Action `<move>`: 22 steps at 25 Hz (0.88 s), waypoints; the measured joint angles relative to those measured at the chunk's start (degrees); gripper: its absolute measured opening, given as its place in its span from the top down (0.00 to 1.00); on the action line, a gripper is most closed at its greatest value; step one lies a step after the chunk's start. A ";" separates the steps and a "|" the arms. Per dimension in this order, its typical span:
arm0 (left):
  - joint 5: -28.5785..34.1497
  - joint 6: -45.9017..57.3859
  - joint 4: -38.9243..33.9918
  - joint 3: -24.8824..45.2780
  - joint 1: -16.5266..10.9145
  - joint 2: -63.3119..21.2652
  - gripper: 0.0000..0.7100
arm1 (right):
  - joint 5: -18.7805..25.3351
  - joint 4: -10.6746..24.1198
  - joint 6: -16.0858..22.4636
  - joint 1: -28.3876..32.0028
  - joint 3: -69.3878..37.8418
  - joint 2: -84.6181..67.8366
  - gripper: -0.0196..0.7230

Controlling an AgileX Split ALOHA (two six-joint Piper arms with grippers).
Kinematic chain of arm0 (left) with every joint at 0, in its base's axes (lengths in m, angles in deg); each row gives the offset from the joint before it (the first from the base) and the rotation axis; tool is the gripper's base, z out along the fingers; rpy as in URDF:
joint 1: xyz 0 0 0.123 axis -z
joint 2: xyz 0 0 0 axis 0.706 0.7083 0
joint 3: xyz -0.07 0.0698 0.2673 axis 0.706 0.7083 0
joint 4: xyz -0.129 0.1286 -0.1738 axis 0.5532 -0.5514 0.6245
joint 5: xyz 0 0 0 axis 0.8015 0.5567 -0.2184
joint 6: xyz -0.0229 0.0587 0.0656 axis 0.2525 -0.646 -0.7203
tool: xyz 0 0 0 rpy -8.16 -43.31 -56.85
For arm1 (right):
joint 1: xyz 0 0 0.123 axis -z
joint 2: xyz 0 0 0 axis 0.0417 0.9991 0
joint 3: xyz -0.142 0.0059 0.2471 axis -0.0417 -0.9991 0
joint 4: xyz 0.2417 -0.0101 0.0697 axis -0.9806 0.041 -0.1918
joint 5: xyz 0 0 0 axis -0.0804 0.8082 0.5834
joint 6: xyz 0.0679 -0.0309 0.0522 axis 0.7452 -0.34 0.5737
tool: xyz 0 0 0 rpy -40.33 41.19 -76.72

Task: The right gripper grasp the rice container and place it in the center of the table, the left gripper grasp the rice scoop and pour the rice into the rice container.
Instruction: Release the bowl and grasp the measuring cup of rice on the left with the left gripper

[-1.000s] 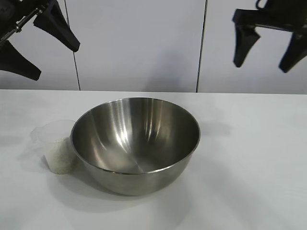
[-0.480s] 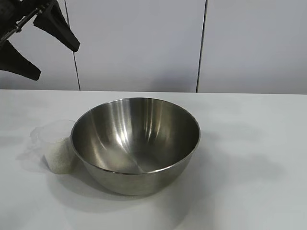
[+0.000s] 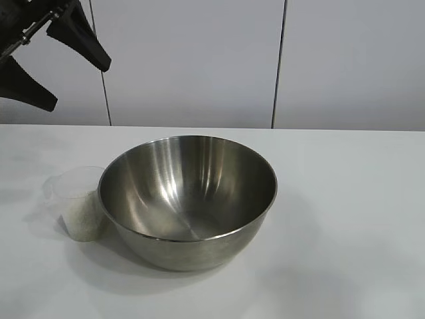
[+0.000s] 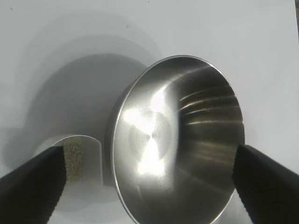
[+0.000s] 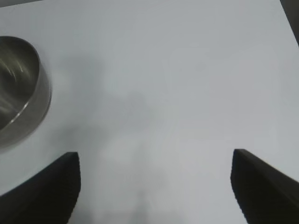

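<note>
The rice container (image 3: 189, 199), a large shiny steel bowl, stands empty near the middle of the white table (image 3: 352, 219). The rice scoop (image 3: 76, 203), a small clear plastic cup holding white rice (image 3: 81, 218), stands upright against the bowl's left side. My left gripper (image 3: 78, 86) hangs open and empty high at the upper left. In its wrist view it (image 4: 148, 156) looks down on the bowl (image 4: 177, 140) and the scoop (image 4: 77, 161). My right gripper is out of the exterior view. Its wrist view shows it (image 5: 155, 158) open and empty above bare table, with the bowl (image 5: 18, 88) off to one side.
White wall panels with dark seams (image 3: 279, 63) stand behind the table. The tabletop to the right of the bowl and in front of it is bare.
My right gripper, seen at the upper right one second ago, has left the exterior view. The left gripper, the bowl and the scoop have not moved.
</note>
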 joint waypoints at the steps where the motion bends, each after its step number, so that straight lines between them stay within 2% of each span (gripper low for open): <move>1: 0.00 0.00 0.00 0.00 0.00 0.00 0.02 | 0.78 0.00 0.00 0.00 -0.17 -2.28 0.17; 7: 0.00 0.00 0.00 0.00 0.00 0.00 0.02 | 2.70 0.00 -2.45 -0.22 -0.23 -9.55 0.17; 15: 0.00 0.00 0.00 0.00 0.00 0.00 0.02 | 2.43 0.96 -2.98 -5.81 -0.66 -11.22 0.17; 22: 0.00 0.00 0.00 0.00 0.00 0.00 0.02 | 2.15 1.17 -3.02 -5.99 -1.11 -11.22 0.17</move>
